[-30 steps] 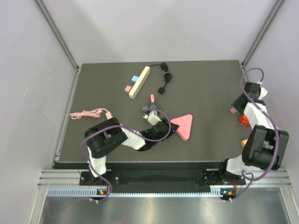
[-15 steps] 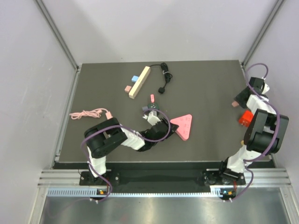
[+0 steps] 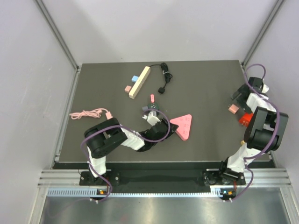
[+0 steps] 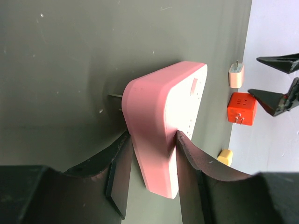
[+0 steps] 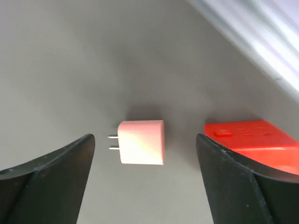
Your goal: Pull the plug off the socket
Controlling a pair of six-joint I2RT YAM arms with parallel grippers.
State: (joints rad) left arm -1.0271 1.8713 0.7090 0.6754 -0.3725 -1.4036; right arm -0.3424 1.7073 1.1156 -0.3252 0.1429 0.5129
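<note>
The pink triangular socket [image 3: 183, 125] lies at the table's middle, and my left gripper [image 3: 164, 128] is shut on its left corner. In the left wrist view both fingers press the socket's [image 4: 166, 121] flat sides. A small pink plug [image 5: 141, 142] lies loose on the table, its two prongs pointing left and plugged into nothing. My right gripper [image 5: 145, 136] hangs open above it, one finger on either side, touching nothing. In the top view the plug [image 3: 232, 108] rests at the right edge, just below the right gripper [image 3: 237, 98].
A red cube adapter [image 5: 252, 135] sits right beside the plug, and a yellow piece [image 4: 224, 157] lies nearer. A cream strip [image 3: 139, 82] with small plugs, a black cable [image 3: 163, 77], a pink cable [image 3: 88, 113] and small adapters [image 3: 150, 107] lie elsewhere.
My right gripper has opened and let go of the pink plug, which now lies on the table beside the red cube. The left arm has not moved.
</note>
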